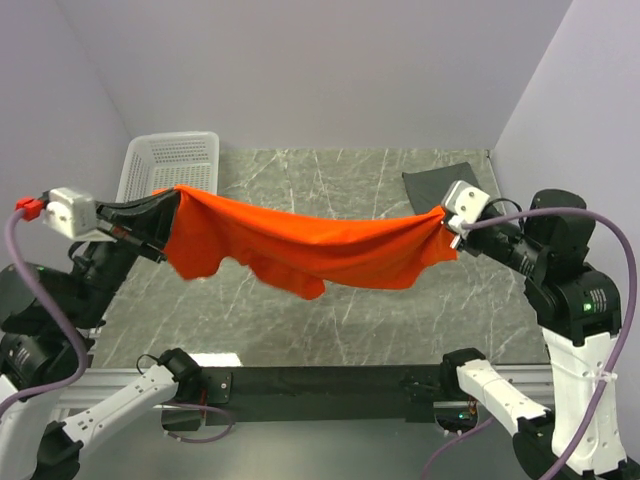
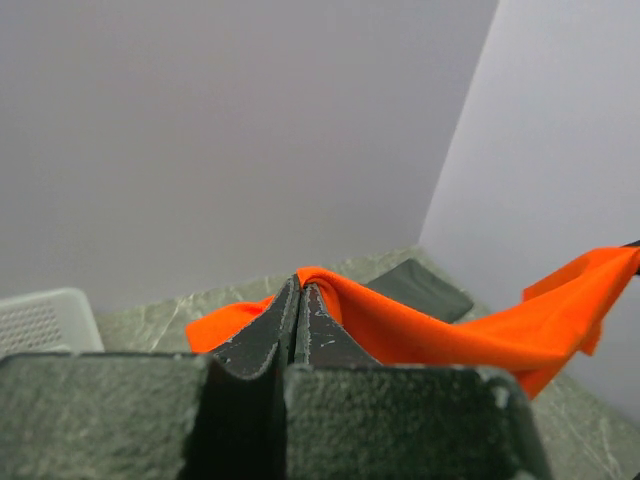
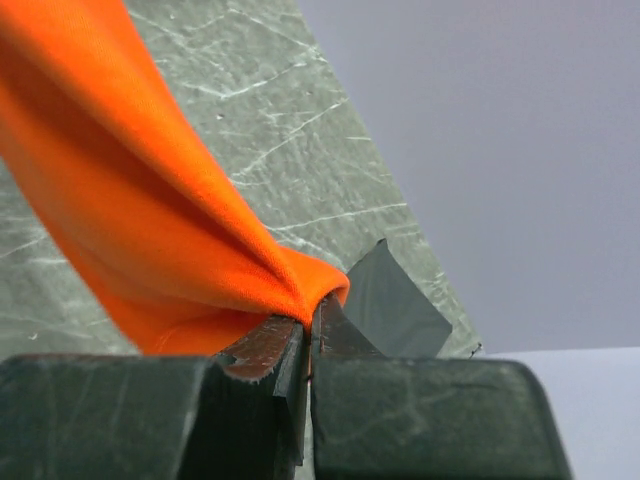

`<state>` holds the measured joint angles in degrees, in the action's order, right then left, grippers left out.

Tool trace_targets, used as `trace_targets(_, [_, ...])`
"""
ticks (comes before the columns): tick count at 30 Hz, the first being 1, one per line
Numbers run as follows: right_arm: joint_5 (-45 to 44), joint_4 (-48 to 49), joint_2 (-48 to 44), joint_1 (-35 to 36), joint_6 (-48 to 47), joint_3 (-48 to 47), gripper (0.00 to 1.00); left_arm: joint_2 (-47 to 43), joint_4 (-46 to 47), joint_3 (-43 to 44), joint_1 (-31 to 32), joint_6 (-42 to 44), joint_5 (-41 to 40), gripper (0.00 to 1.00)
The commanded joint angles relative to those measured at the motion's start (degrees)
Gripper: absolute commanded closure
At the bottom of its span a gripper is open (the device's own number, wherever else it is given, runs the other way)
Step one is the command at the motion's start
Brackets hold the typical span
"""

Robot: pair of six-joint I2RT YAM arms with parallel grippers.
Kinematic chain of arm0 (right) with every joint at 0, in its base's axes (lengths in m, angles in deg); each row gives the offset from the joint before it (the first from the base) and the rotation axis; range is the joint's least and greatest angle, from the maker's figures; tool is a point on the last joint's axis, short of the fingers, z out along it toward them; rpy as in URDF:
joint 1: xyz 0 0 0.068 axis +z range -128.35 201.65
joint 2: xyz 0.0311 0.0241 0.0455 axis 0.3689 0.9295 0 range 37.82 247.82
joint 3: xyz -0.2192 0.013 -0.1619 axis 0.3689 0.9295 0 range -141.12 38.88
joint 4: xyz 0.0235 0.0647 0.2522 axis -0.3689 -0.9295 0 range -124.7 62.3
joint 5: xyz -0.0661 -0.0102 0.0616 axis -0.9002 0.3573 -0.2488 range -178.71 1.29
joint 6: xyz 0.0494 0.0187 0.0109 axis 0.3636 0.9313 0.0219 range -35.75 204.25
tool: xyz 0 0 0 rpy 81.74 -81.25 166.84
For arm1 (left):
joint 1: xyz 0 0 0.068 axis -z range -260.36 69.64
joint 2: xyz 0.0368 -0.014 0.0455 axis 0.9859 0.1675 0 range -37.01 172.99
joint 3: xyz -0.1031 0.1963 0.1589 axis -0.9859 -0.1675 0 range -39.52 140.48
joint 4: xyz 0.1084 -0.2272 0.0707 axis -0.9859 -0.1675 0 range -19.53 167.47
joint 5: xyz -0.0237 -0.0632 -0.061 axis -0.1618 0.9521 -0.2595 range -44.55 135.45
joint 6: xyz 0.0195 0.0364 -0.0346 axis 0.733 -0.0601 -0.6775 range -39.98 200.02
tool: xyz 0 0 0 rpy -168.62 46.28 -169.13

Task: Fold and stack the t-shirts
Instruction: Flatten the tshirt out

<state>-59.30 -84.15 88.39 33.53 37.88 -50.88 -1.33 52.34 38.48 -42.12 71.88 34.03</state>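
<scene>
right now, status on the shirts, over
Both shut: left gripper, right gripper, on orange t-shirt slung between them. Far right, grey t-shirt flat on table. Near left gripper: basket.

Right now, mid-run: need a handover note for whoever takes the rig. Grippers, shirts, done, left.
Left gripper: shut on one end of the orange t-shirt.
Right gripper: shut on the opposite end.
Orange t-shirt: strung between the two arms over the table, sagging in the middle, not folded.
Dark grey t-shirt: lying flat at the far right corner, apparently already folded.
White basket: far left corner, not involved.
Done: orange shirt picked up and spread.
Left: lay it down, fold it, stack it with the grey one.
</scene>
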Motion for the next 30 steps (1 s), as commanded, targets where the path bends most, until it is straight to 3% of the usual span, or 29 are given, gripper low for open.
trace_targets(1, [1.4,-1.6,-1.5,-0.7,-1.4,1.9,1.00,-1.1,5.7,-0.7,0.0,-0.2,4.0,0.99])
trace_targets(6, [2.8,1.3,1.0,-0.7,-0.5,12.3,1.00,0.0,6.0,-4.2,0.0,-2.4,1.3,0.99])
trace_targets(9, [5.5,2.7,5.8,-0.6,0.9,15.9,1.00,0.8,6.9,-11.5,0.0,-5.4,-1.5,0.99])
trace_targets(13, [7.2,4.4,13.1,-0.7,2.3,16.7,1.00,1.5,9.0,-19.1,0.1,-9.5,-4.6,0.99])
trace_targets(17, [9.4,4.3,14.8,-0.7,2.5,16.5,1.00,1.0,10.3,-24.2,0.0,-11.5,-5.5,1.00])
trace_targets(25, [13.8,-6.2,5.2,-0.6,-8.3,14.9,1.00,-7.6,8.0,-27.0,0.1,-15.0,-0.4,0.99])
trace_targets(30, [14.4,-10.5,-2.9,-0.6,-9.4,11.0,1.00,-13.4,8.1,-24.8,0.0,-17.8,3.8,0.99])
